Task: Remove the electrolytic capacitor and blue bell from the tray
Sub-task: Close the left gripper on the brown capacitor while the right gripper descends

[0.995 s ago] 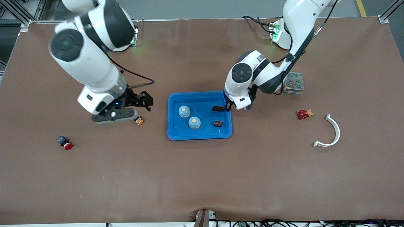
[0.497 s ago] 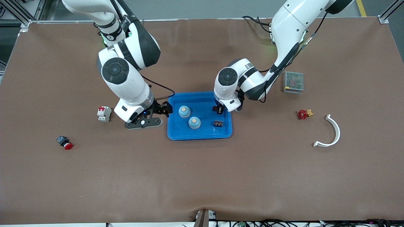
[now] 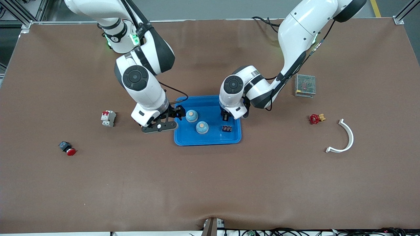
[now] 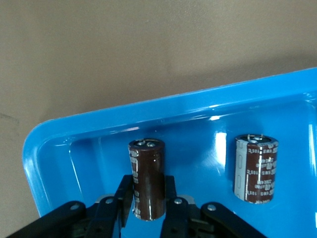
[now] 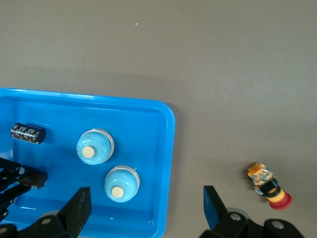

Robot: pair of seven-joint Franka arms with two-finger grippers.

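A blue tray (image 3: 210, 141) sits mid-table with two blue bells (image 3: 191, 115) (image 3: 202, 127) in it. My left gripper (image 3: 226, 115) is low in the tray, at the left arm's end of it, shut on a dark brown capacitor (image 4: 147, 178). A second capacitor (image 3: 227, 128) (image 4: 255, 168) lies loose in the tray, nearer the front camera. My right gripper (image 3: 176, 113) (image 5: 146, 210) hangs open and holds nothing, over the tray's rim (image 5: 168, 148) at the right arm's end. It is close beside the bells (image 5: 94, 147) (image 5: 120, 183).
On the table toward the right arm's end are a white-and-red breaker (image 3: 108, 118), a red push button (image 3: 67, 148) and a small orange part (image 5: 267, 186). Toward the left arm's end are a grey mesh box (image 3: 305, 85), a red valve (image 3: 315, 118) and a white curved piece (image 3: 344, 137).
My right arm swung in from the right arm's end of the table to the tray's rim. My left gripper closed on the capacitor and shifted slightly toward the tray's middle.
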